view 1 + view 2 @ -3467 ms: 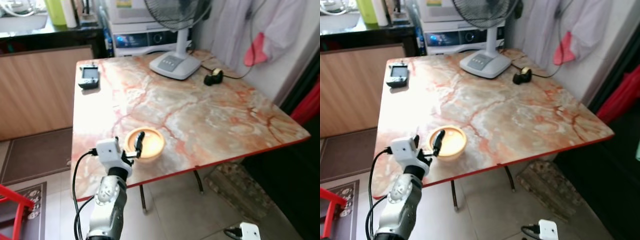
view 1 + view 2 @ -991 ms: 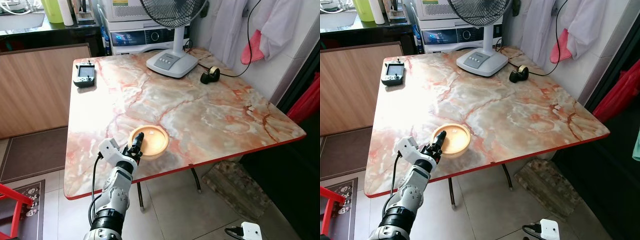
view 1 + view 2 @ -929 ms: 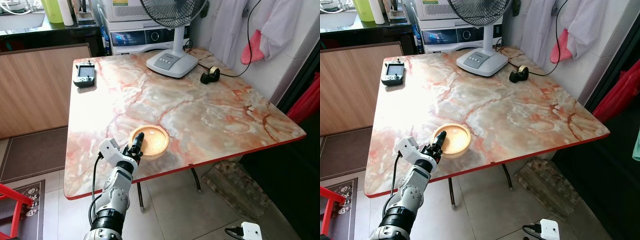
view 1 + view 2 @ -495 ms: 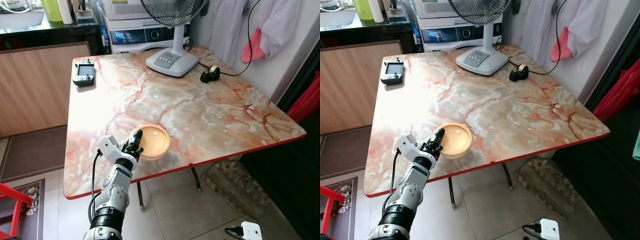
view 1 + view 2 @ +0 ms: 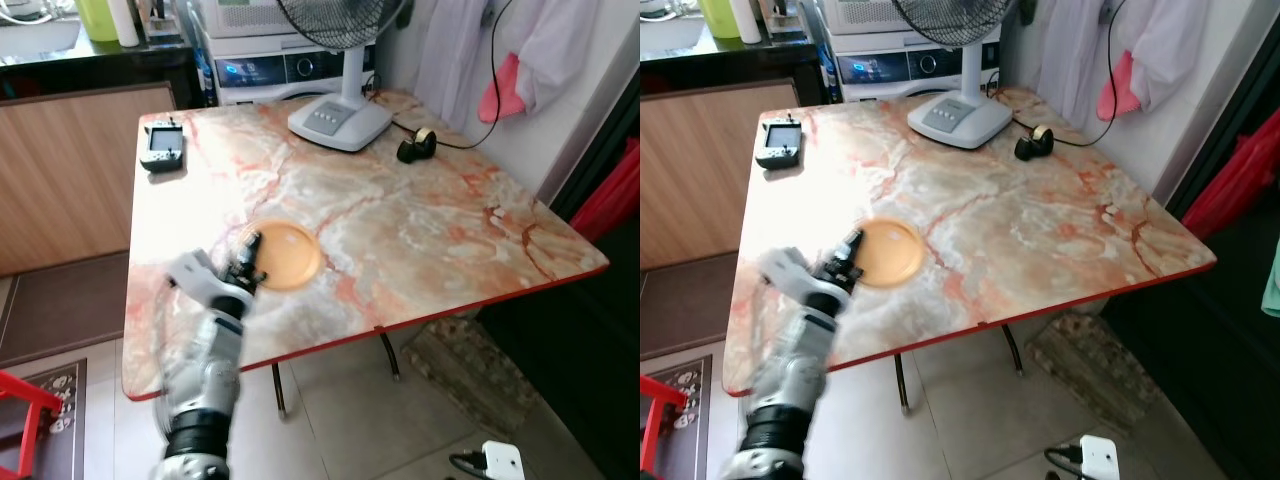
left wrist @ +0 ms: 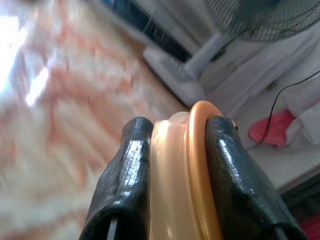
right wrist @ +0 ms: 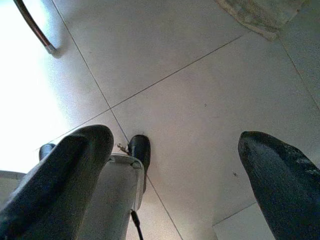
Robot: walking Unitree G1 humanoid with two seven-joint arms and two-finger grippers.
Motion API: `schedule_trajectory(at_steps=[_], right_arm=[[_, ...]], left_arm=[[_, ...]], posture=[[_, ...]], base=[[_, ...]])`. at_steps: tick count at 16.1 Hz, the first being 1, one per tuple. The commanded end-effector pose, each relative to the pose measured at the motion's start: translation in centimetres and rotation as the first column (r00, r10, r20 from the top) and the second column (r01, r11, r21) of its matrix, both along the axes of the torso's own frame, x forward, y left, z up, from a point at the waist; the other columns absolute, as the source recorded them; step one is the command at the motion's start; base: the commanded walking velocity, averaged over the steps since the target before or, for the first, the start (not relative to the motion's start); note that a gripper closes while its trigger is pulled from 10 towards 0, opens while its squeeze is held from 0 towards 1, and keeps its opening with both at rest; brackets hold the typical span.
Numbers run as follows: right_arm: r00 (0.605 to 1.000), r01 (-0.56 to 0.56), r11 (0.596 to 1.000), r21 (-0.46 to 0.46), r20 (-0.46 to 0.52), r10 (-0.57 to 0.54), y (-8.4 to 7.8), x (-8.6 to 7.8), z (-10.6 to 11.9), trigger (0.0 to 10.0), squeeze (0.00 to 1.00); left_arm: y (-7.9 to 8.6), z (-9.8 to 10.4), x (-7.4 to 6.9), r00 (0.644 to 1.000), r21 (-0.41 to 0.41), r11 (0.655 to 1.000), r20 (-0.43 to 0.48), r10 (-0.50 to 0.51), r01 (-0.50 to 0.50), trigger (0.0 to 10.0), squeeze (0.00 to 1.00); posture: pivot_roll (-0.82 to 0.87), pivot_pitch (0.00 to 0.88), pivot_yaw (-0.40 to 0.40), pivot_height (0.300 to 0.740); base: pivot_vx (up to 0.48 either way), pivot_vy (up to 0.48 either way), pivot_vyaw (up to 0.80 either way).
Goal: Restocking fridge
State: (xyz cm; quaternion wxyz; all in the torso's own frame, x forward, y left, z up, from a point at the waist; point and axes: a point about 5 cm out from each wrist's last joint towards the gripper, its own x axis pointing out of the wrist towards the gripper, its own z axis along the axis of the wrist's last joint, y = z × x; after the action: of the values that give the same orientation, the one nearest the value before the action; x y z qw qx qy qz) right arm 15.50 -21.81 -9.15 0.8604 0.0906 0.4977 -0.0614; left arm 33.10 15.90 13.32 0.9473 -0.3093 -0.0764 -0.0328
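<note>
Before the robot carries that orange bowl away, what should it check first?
1. Grip on the bowl: the left gripper is shut on the rim of the orange bowl, one finger on each side of the rim. Ok.
2. Bowl level: it looks tilted toward the gripper, but the picture is blurred. Cannot tell.
3. Anything inside the bowl: blurred. Cannot tell.
4. Things close to the bowl on the marble table: the fan base, handheld device and tape roll all sit far off. Ok.
5. Right gripper: open, hanging idle over the floor tiles. Ok.
</note>
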Motion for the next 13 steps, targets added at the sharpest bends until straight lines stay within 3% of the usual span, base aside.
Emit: schedule_trajectory(at_steps=[1, 5, 8, 11, 13], right_arm=[[1.000, 0.003, 1.000, -0.020, 0.011, -0.002, -0.3, 0.1, 0.1, 10.0, 0.00], [0.998, -0.061, 0.991, -0.116, 0.000, 0.062, -0.7, 0.3, 0.2, 10.0, 0.00], [0.997, -0.070, 0.992, -0.105, 0.029, 0.073, -0.3, 0.5, 0.3, 10.0, 0.00], [0.996, 0.083, 0.993, -0.079, 0.038, -0.080, -0.2, 0.1, 0.1, 10.0, 0.00], [0.986, 0.165, 0.985, -0.054, 0.045, -0.162, -0.1, 0.0, 0.0, 10.0, 0.00]], left_arm=[[0.1, 1.2, -0.4, 0.998, 0.106, 0.994, 0.056, 0.002, -0.008, 10.0, 0.00], [0.0, 2.5, -1.3, 0.995, 0.316, 0.948, 0.100, -0.004, -0.029, 10.0, 0.00], [-1.3, 2.7, -1.6, 0.993, 0.440, 0.896, 0.118, 0.000, -0.052, 10.0, 0.00], [-2.5, 3.3, -1.4, 0.988, 0.514, 0.856, 0.155, -0.023, -0.060, 10.0, 0.00], [-2.7, 3.5, -1.4, 0.987, 0.519, 0.852, 0.158, -0.016, -0.069, 10.0, 0.00]], posture=[[0.14, 0.000, -0.050, 0.740], [0.15, 0.000, -0.032, 0.740], [0.14, 0.000, -0.008, 0.740], [0.14, 0.000, -0.006, 0.740], [0.14, 0.009, 0.005, 0.740]], base=[[0.000, 0.000, 0.00], [0.000, 0.000, 0.00], [0.000, 0.000, 0.00], [0.000, 0.000, 0.00], [0.000, 0.000, 0.00]])
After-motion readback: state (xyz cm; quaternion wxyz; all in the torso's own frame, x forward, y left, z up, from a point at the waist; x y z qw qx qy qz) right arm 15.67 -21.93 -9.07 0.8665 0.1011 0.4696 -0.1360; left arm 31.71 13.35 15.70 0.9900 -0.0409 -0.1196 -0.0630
